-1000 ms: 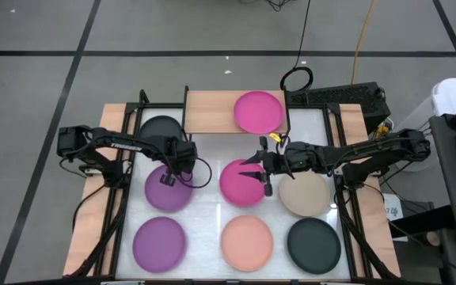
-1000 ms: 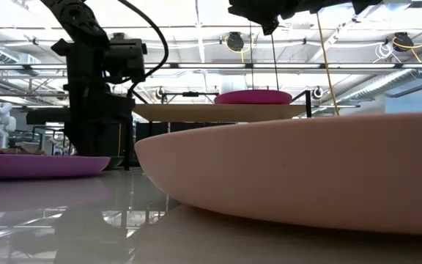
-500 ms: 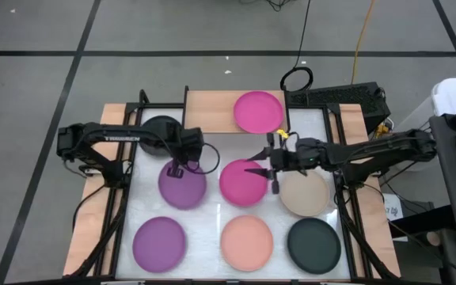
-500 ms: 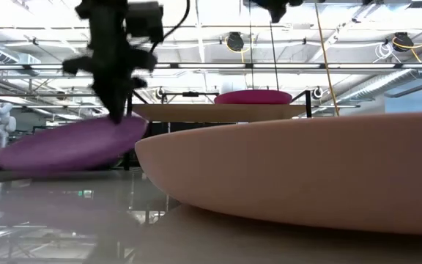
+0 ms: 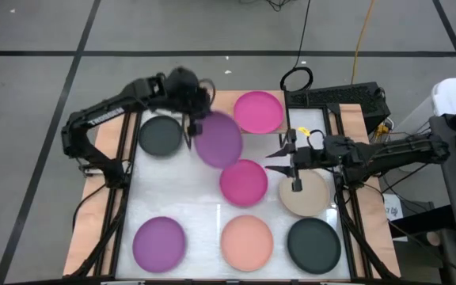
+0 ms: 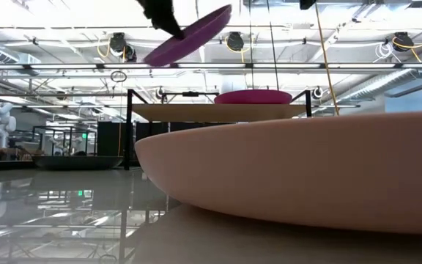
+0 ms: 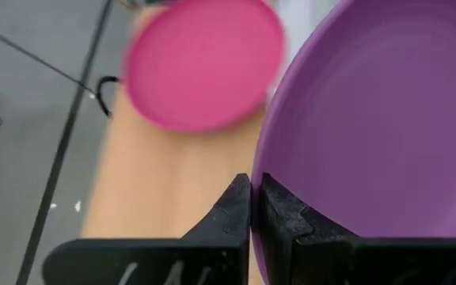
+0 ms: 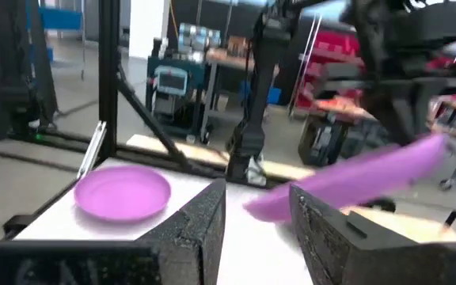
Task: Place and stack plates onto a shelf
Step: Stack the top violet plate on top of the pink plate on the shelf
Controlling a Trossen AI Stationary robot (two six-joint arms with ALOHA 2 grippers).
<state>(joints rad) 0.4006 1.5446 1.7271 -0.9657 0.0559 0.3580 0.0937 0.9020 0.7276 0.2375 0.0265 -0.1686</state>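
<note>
The small light-wood shelf [image 5: 212, 107] on black legs is bare on its left half, while a round magenta plate [image 5: 259, 112] fills its right half. A tilted purple plate [image 5: 218, 138] hangs in the air by that bare half (blocking part of the approach). The white table [image 5: 195, 194] has open room left of centre.

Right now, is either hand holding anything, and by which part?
The left hand pinches a purple plate by its rim, lifted and tilted. The right hand holds nothing.

Seeing white table [image 5: 200, 198] carrying six plates; wood shelf [image 5: 209, 107] at far edge bearing one magenta plate [image 5: 258, 112].
</note>
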